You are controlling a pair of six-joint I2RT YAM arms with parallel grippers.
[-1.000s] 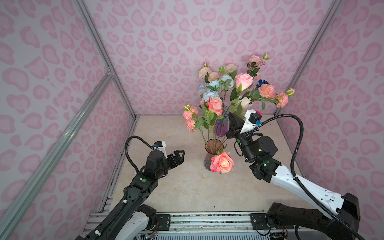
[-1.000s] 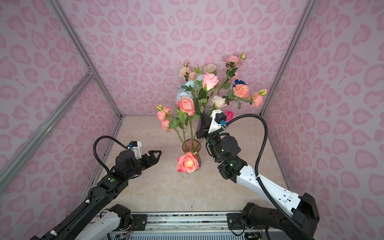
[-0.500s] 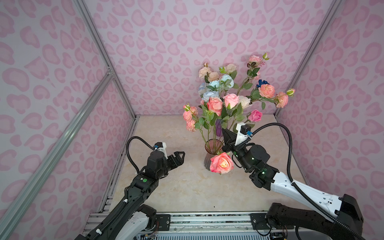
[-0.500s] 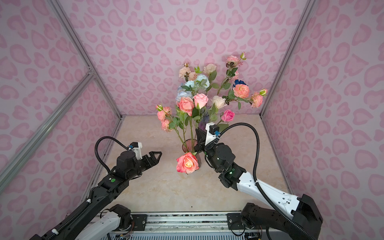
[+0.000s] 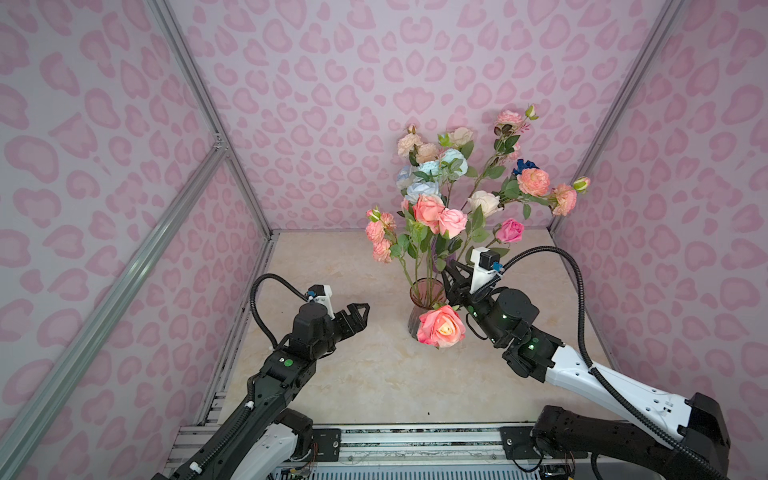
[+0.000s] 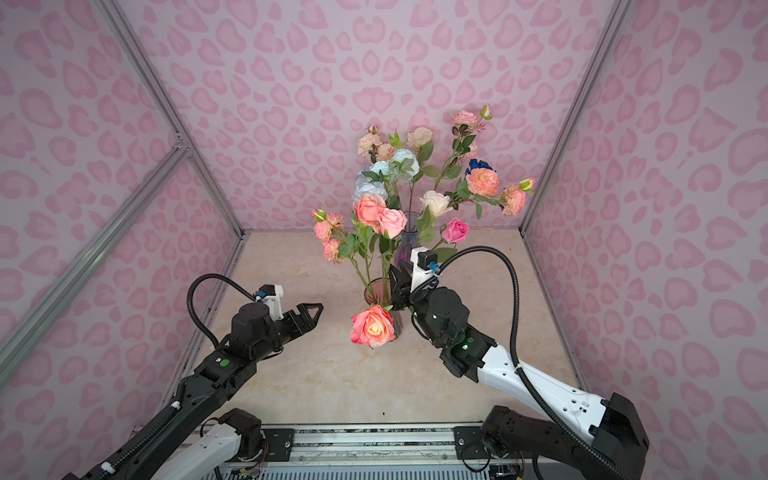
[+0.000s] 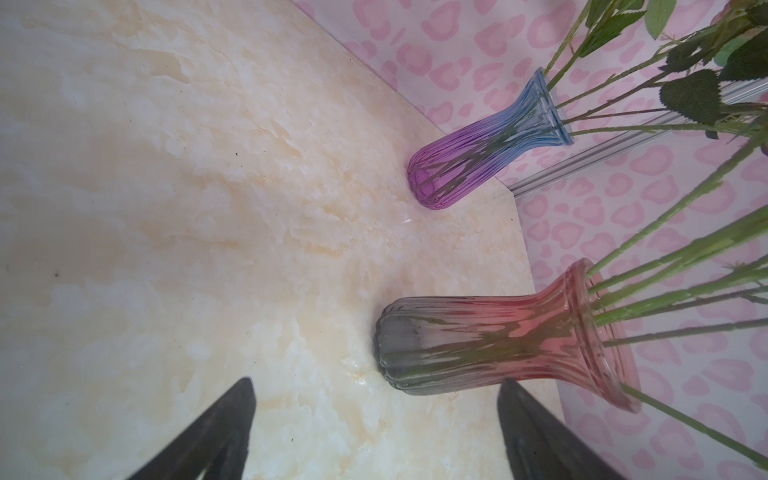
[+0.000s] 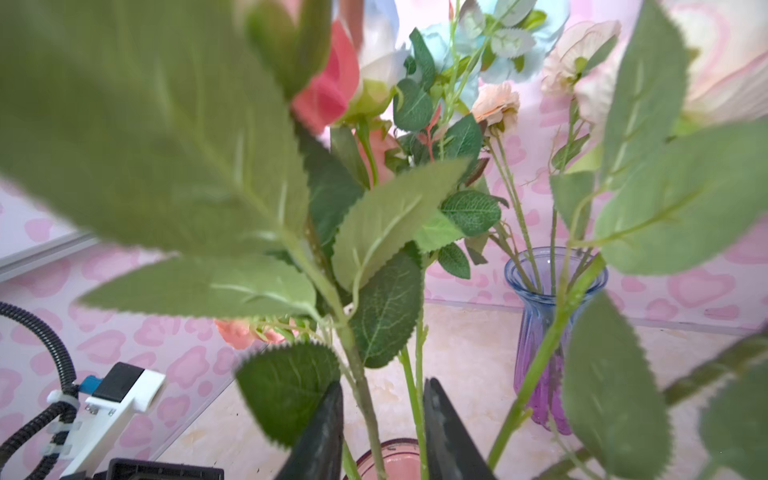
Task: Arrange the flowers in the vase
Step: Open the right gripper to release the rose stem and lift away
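Lowered to the vase (image 7: 478, 345), my right gripper (image 8: 383, 419) gapes round a stem (image 8: 365, 399).
It looks delivered mid-bench; left gripper (image 5: 358, 311) open too.

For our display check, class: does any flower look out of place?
Yes. One large peach rose droops in front of the pink vase, its bloom down beside the vase body while the other blooms stand high above.

The right tool (image 6: 397, 277) sits among flowers (image 6: 368, 208), seemingly just above the pink vase (image 6: 371, 296).
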